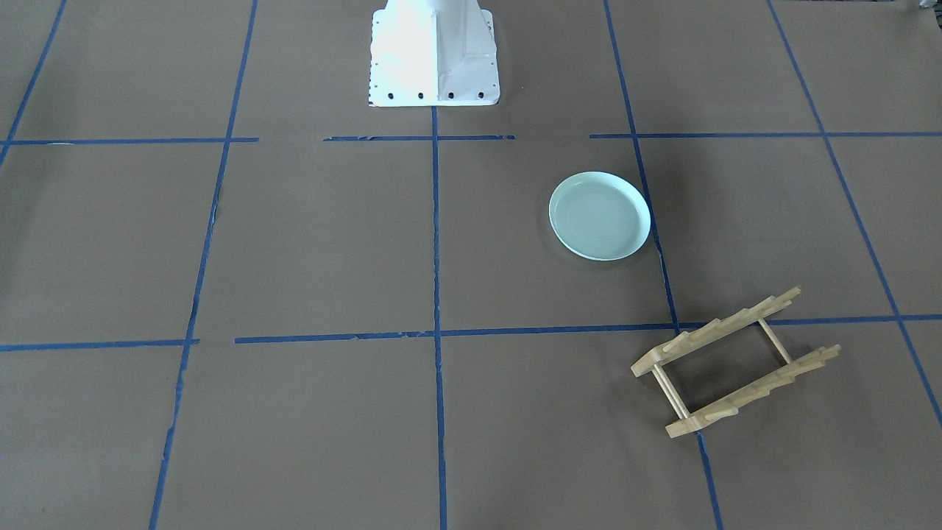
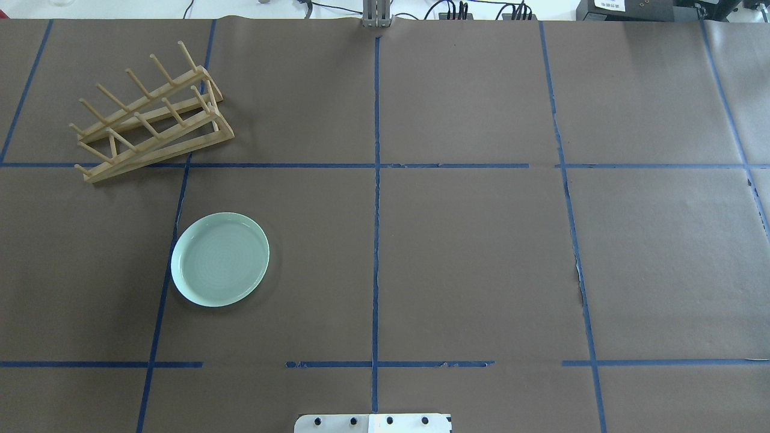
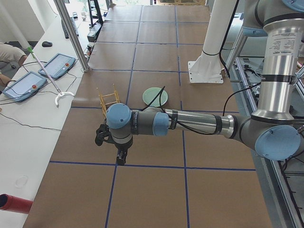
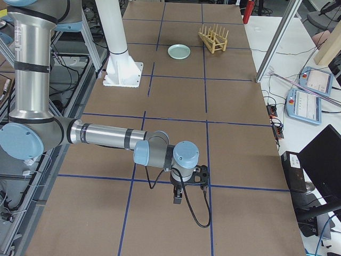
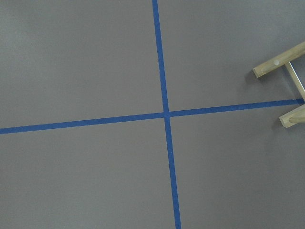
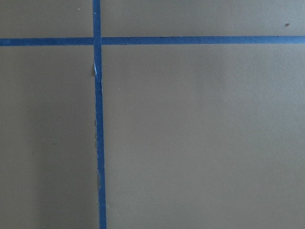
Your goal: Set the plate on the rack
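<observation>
The pale mint-green plate [image 2: 220, 259] lies flat on the brown table, on my left half; it also shows in the front view [image 1: 600, 216] and both side views [image 3: 155, 97] [image 4: 178, 51]. The light-wood rack [image 2: 153, 117] stands just beyond it toward the table's far edge [image 1: 736, 362] [image 3: 109, 99] [image 4: 213, 39]; one end of it shows in the left wrist view [image 5: 285, 90]. My left gripper [image 3: 121, 156] hangs high over the table's left end, apart from both. My right gripper [image 4: 178, 197] hangs over the right end. I cannot tell if either is open.
The table is brown paper marked with a blue tape grid [image 2: 376, 240]. The white robot base [image 1: 434, 51] stands at the near middle edge. Operator pendants [image 3: 35, 76] and a hook tool [image 3: 59, 95] lie on the white side bench past the rack.
</observation>
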Motion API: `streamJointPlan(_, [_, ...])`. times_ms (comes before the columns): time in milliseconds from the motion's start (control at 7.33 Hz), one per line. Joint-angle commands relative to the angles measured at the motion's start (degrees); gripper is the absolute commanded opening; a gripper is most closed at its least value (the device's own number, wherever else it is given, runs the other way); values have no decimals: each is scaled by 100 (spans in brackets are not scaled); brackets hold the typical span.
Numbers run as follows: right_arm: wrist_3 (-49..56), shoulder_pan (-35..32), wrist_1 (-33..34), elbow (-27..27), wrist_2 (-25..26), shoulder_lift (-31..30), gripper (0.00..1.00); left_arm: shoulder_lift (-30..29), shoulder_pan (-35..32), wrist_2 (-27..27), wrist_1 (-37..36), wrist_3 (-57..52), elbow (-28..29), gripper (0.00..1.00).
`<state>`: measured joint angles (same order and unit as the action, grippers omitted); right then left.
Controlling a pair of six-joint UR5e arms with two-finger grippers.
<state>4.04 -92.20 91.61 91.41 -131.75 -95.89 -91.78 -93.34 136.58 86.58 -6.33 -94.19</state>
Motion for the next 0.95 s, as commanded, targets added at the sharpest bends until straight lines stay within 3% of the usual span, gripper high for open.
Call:
streamJointPlan(0, [0, 0, 6, 0, 0, 0, 100, -15, 0, 44, -45, -52, -2, 100])
streamJointPlan(545, [0, 0, 6, 0, 0, 0, 100, 63, -9, 44, 95, 351, -133, 100])
streamJointPlan(818, [0, 0, -3, 0, 0, 0, 100, 178, 409, 507, 609, 299, -161, 100])
